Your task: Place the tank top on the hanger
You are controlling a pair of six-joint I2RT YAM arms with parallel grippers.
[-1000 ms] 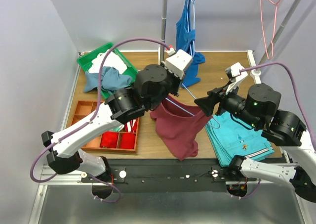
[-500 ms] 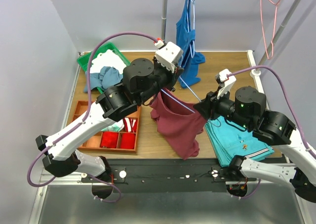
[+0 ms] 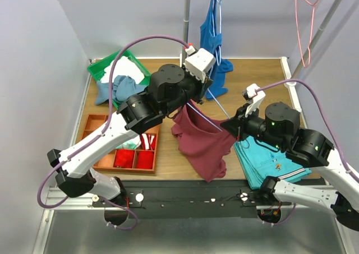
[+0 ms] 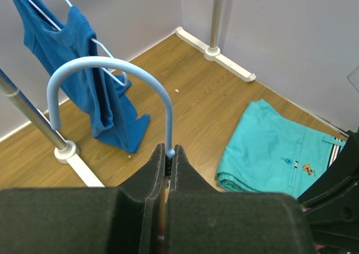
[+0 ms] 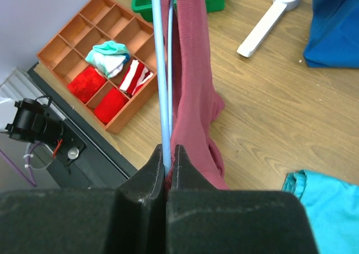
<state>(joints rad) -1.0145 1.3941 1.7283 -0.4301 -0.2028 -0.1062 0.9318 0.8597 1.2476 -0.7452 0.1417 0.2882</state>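
Note:
The maroon tank top (image 3: 202, 144) hangs over the middle of the table from the pale blue wire hanger (image 3: 210, 120), its hem bunched on the wood. My left gripper (image 3: 194, 100) is shut on the hanger's neck, just below the curved hook (image 4: 106, 63); the jaws pinch the wire (image 4: 168, 153). My right gripper (image 3: 229, 126) is shut on the hanger's lower wire (image 5: 162, 69) at its right end, with a fold of the tank top (image 5: 193, 86) caught beside the wire between the jaws (image 5: 170, 153).
A royal-blue top (image 3: 213, 41) hangs on the back rail. A salmon-pink hanger (image 3: 305, 24) hangs at the back right. Folded turquoise trousers (image 3: 269, 158) lie under my right arm. A green bin (image 3: 101, 69) and an orange compartment tray (image 3: 92, 125) stand on the left.
My right gripper has come down a little and shut on the hanger's end and the tank top. The left arm swung a little, keeping the hanger's neck.

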